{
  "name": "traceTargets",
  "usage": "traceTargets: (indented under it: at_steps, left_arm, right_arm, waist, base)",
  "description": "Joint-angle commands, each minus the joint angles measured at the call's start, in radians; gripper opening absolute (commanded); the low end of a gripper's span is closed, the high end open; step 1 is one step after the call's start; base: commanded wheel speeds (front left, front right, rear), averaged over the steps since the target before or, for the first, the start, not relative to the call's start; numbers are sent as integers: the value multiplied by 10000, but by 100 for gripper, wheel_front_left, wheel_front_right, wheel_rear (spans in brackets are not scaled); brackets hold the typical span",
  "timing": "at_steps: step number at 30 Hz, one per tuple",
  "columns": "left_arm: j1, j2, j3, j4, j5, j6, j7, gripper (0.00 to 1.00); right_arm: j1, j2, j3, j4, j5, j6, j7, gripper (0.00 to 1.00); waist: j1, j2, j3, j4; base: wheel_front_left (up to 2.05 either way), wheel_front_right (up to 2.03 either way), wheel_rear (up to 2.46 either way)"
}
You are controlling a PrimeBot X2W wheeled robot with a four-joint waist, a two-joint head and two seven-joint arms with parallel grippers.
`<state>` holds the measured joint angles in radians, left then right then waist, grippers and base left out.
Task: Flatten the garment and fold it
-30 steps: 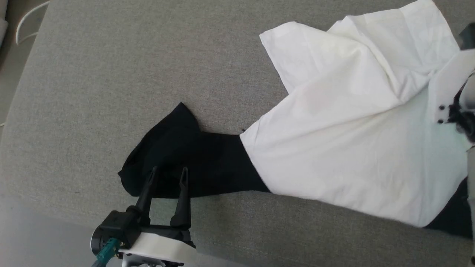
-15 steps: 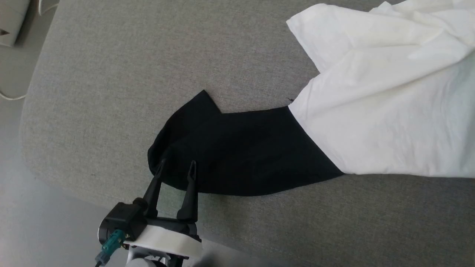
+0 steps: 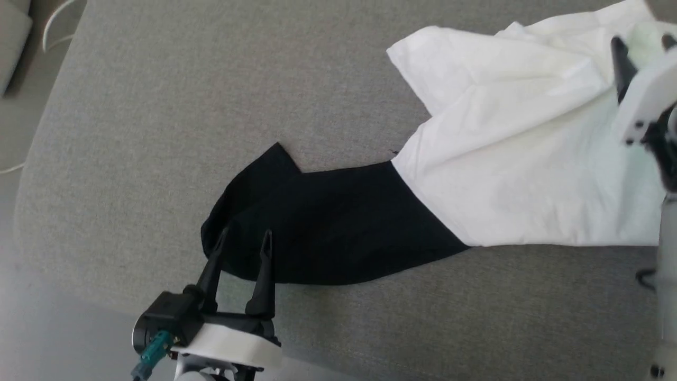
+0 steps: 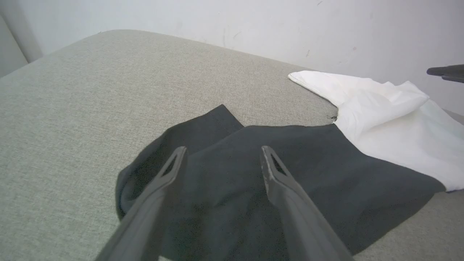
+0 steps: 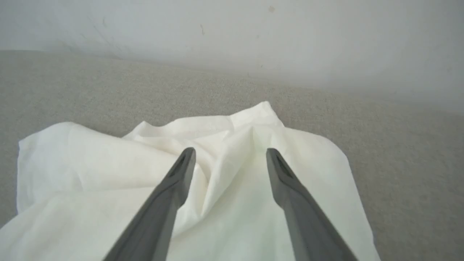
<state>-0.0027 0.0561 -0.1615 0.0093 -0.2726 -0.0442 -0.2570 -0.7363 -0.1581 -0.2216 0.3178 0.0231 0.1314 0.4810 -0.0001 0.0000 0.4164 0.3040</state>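
Note:
The garment (image 3: pixel 529 174) lies on the grey padded table (image 3: pixel 185 106), its white body rumpled at the right and one black sleeve (image 3: pixel 328 222) stretched toward the lower left. My left gripper (image 3: pixel 243 237) is open, its fingers over the sleeve's folded end, with nothing between them; in the left wrist view the left gripper (image 4: pixel 221 152) hovers above the black sleeve (image 4: pixel 290 166). My right gripper (image 3: pixel 642 42) is open at the right edge above the white cloth. The right wrist view shows the right gripper (image 5: pixel 230 152) spread over a crumpled white fold (image 5: pixel 232 137), not holding it.
The table's rounded front-left corner and near edge (image 3: pixel 63 254) border the pale floor (image 3: pixel 31 338). A pale wall (image 5: pixel 232 32) stands behind the table. Bare grey surface (image 3: pixel 211 79) stretches left of the garment.
My right gripper has opened and let go of the white cloth, which now lies crumpled. The camera shifted. The left gripper stays open at the sleeve end.

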Motion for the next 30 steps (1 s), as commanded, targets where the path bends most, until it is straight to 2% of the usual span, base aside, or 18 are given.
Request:
traceTargets:
  at_steps: [1,8,12,16,21,26,30]
  left_arm:
    - [129,-42,54,-45,110,54,-47,100]
    - [630,37,241,-222,241,180,-47,100]
    - [859,94,266,-275,268,216,-47,100]
    - [1063,262,301,-453,336,238,-47,100]
    - [1303,432,309,-732,373,274,45,100]
    - [1246,765,112,-1081,687,217,389,100]
    - [605,1293,-604,-1327,1254,-215,1531,100]
  right_arm:
    - [539,20,-7,-346,197,-7,-96,100]
    - [3958,757,-538,-3279,910,-7,-916,100]
    - [5924,1055,-907,-4357,1219,-7,-1729,100]
    - [7551,1073,-903,-4326,2525,-7,-2914,100]
    - [8726,1076,-105,-3784,3039,-7,-4363,100]
    - [9029,1077,275,-3422,2979,-7,-5002,100]
    - [9043,1077,240,-3300,2929,-7,-5118,100]
  waist:
    - [1,0,-715,-619]
    - [1,0,-1451,-1189]
    - [1,0,-1749,-1461]
    - [1,0,-1939,-1848]
    - [1,0,-2108,-2417]
    - [1,0,-2311,-2837]
    - [1,0,-2400,-2924]
  base:
    - [0,0,0]
    - [0,0,0]
    - [0,0,0]
    - [0,0,0]
    - [0,0,0]
    - [0,0,0]
    - [0,0,0]
